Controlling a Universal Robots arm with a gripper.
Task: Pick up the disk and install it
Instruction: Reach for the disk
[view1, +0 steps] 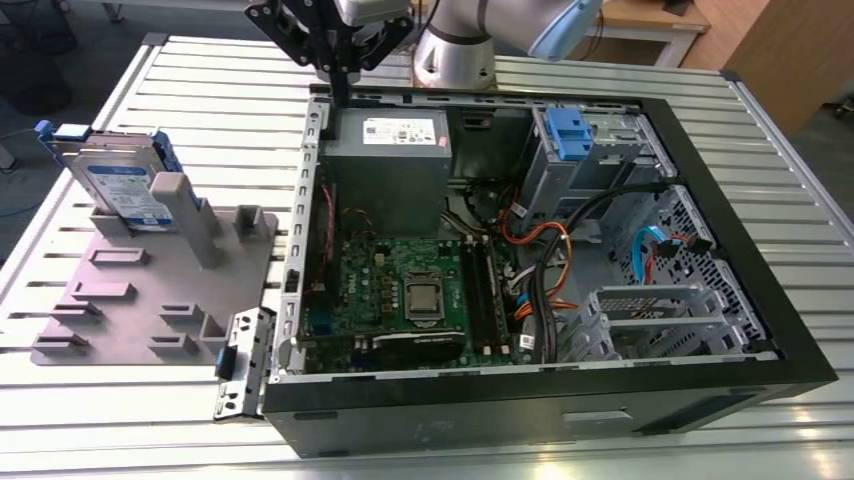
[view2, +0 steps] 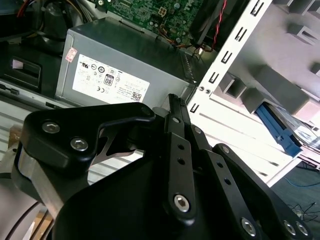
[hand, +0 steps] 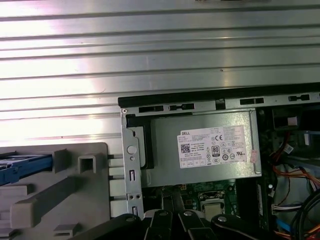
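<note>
While disk (view1: 123, 185) stands in rack (view1: 134, 300), closed gripper (view1: 336, 92) above case (view1: 534, 390)

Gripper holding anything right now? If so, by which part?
Nothing is held. The gripper hangs empty over the edge of the computer case, by the power supply; the disk stands apart on the gray fixture.

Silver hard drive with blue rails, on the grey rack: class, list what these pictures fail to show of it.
- Exterior view: grey plastic rack posts cover the silver, blue-railed hard drive's lower part.
- First wrist view: the picture's edge cuts it off, leaving one blue rail end.
- Second wrist view: a grey rack post hides most of it.
</note>
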